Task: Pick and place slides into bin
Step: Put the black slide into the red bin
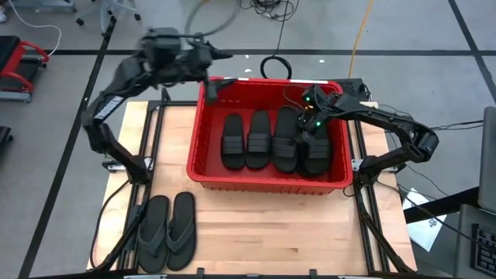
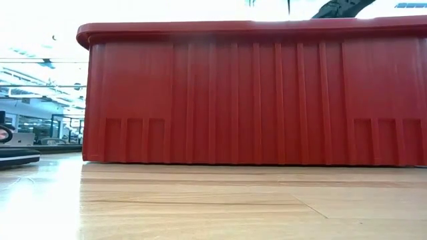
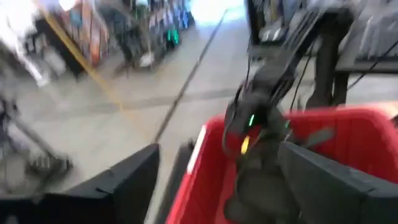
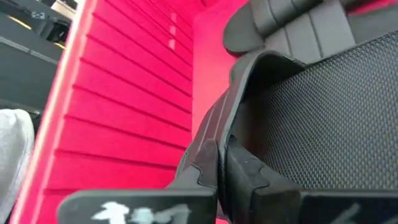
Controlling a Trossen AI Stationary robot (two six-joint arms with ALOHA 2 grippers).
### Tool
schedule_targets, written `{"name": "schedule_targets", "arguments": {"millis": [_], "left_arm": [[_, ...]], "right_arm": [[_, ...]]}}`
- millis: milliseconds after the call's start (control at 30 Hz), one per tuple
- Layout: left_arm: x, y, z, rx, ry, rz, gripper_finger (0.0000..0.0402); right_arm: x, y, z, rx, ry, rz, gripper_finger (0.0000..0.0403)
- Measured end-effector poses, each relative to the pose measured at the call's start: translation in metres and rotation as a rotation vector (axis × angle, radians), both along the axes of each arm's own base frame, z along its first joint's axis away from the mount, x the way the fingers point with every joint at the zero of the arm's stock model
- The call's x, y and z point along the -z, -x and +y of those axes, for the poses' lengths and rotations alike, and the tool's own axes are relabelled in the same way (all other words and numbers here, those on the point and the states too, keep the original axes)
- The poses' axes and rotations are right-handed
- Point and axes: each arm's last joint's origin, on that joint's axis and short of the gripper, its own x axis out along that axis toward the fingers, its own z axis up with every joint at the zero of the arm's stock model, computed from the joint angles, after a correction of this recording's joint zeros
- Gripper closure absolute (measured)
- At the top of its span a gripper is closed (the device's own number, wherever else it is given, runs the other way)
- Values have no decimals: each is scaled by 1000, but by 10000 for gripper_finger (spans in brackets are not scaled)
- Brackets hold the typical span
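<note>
The red bin (image 1: 203, 139) stands mid-table and holds several black slides side by side (image 1: 258, 139). My right gripper (image 1: 313, 129) reaches down into the bin's right part and is shut on the rightmost slide (image 1: 315, 153), next to another ribbed slide (image 4: 292, 25). My left gripper (image 1: 214, 84) hovers open above the bin's far left corner, with nothing between its fingers (image 3: 124, 183). A dark-grey flip-flop pair (image 1: 167, 231) lies flat on the wood near the table's front left. My right gripper pinches the thin edge of the slide's band (image 4: 214, 124) between its two fingers, near the slide's middle. The fingers slant down into the bin from the table's right and far side. Whether the slide lies on the bin's floor I cannot tell.
The bin's tall ribbed wall (image 2: 253, 100) fills the low view; one flip-flop's edge (image 2: 17, 157) shows at its left. Bare wood lies in front of the bin and right of the flip-flops. Black frame rails (image 1: 151, 147) run along both table sides.
</note>
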Motion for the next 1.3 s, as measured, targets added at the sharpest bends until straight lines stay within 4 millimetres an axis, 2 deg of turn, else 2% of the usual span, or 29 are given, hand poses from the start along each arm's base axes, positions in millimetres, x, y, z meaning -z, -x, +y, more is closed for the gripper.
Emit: {"name": "schedule_targets", "arguments": {"millis": [100,200,267,300,333,467,767,867,1100,1300], "left_arm": [[-2,1,-3,21,-11,-3,143],[4,-4,3,51,21,10,249],[6,-4,4,95,54,14,335],[5,-2,5,115,62,0,368],[1,2,4,125,68,-17,382],[-1,9,3,113,58,-8,395],[-3,35,-17,303,78,11,401],[6,33,-19,369,134,-26,401],[35,34,-29,424,156,-245,402],[62,61,-41,362,171,-434,402]], "right_arm": [[7,4,-1,14,-14,15,402],[10,5,-1,17,-23,26,403],[10,5,-1,16,-21,23,403],[10,5,-1,15,-20,21,403],[10,5,-1,14,-18,18,403],[9,4,-2,16,-10,8,403],[8,4,-5,22,6,-11,403],[9,7,-8,27,-5,-26,403],[11,11,-11,31,-27,-39,403],[11,11,-11,32,-25,-41,403]]}}
